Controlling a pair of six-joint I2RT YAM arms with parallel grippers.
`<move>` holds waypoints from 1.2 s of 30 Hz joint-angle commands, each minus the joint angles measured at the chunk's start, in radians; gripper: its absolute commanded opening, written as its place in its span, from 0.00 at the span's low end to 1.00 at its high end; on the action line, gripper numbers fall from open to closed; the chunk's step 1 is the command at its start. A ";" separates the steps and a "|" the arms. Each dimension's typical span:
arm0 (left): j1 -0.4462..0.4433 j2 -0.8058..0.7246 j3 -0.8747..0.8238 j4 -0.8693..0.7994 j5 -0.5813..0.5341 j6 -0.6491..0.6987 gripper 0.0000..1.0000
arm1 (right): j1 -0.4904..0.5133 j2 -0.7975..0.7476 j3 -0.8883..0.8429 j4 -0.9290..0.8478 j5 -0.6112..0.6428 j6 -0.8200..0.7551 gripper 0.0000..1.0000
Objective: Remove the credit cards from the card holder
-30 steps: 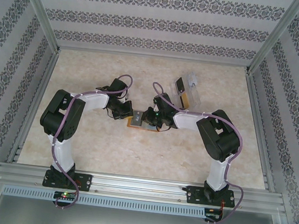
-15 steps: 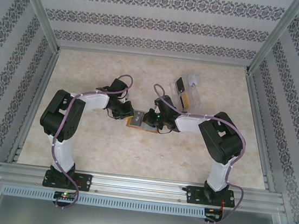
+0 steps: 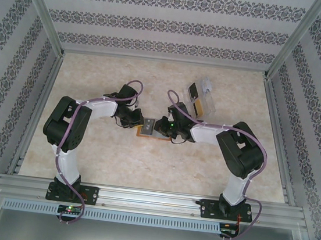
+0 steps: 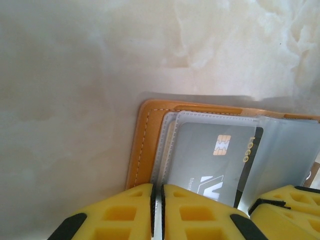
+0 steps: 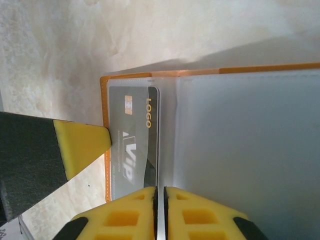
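One card holder (image 4: 145, 145), one clear tray (image 3: 209, 97), and seemingly three credit cards (image 4: 210, 160).

Our left pincer (image 4: 157, 200) pinches the near edge of a clear pocket in the open orange card holder (image 4: 142, 145) on the tabletop (image 4: 75, 75); 1 grey credit card (image 4: 215, 160) sits inside that pocket.

The card holder (image 4: 142, 150) is orange with pale stitching, pockets milky grey. The credit card (image 4: 210, 160) inside is grey, gold chip, gold lettering. The gripper fingers (image 5: 125, 220) are bright yellow with black bits. The table (image 3: 154, 78) is cream marble, walls (image 3: 166, 24) pale with dark stripes, floral-ish I think.
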 commanded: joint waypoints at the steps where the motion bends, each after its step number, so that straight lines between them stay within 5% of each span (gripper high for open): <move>1: -0.012 0.017 -0.010 -0.049 -0.027 0.018 0.12 | 0.001 0.032 0.029 0.010 -0.023 0.002 0.17; 18: -0.013 0.023 -0.027 -0.029 -0.006 0.013 0.10 | 0.002 0.095 0.053 0.081 -0.094 0.020 0.16; 25: -0.013 0.022 -0.025 -0.022 -0.003 0.004 0.09 | -0.004 0.077 0.044 0.094 -0.081 0.016 0.00; 36: -0.012 -0.006 0.001 -0.051 -0.043 0.003 0.16 | -0.042 -0.004 -0.046 0.028 -0.029 -0.008 0.00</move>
